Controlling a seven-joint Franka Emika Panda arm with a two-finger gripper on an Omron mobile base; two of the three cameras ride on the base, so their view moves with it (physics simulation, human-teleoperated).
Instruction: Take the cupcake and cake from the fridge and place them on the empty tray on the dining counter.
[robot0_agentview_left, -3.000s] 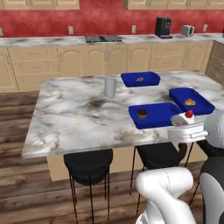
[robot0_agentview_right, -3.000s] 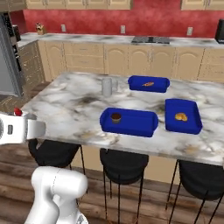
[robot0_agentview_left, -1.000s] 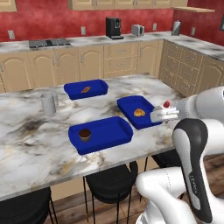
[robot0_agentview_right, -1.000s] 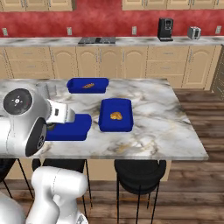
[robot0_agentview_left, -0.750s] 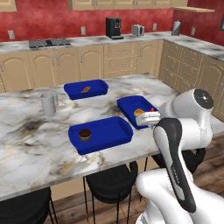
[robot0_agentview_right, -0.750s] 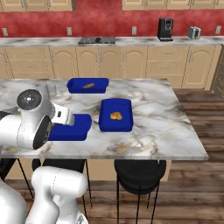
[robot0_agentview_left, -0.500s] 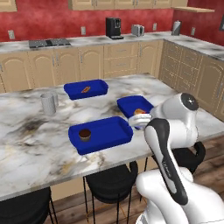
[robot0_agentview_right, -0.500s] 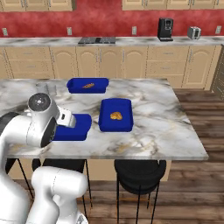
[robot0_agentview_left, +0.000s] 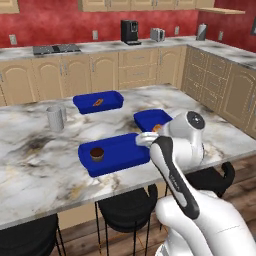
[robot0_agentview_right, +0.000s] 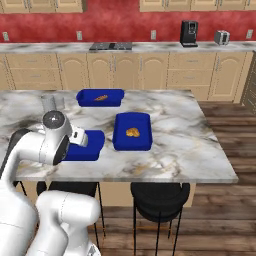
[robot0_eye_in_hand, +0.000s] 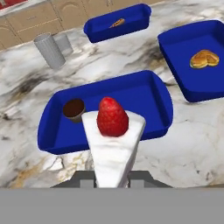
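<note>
- Gripper (robot0_eye_in_hand: 112, 181) jaws are closed on the cake (robot0_eye_in_hand: 113, 142), held above the tray (robot0_eye_in_hand: 144, 94).
- The cupcake (robot0_eye_in_hand: 73, 109) sits in the tray's corner.
- Risk: early release tips the tall slice onto the rim.

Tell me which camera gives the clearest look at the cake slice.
The hand view: the cake sits close up, its white wedge and red berry plain, held in the end effector above the tray with the cupcake. In both base views the arm hides it, so I cannot make it out there.
</note>
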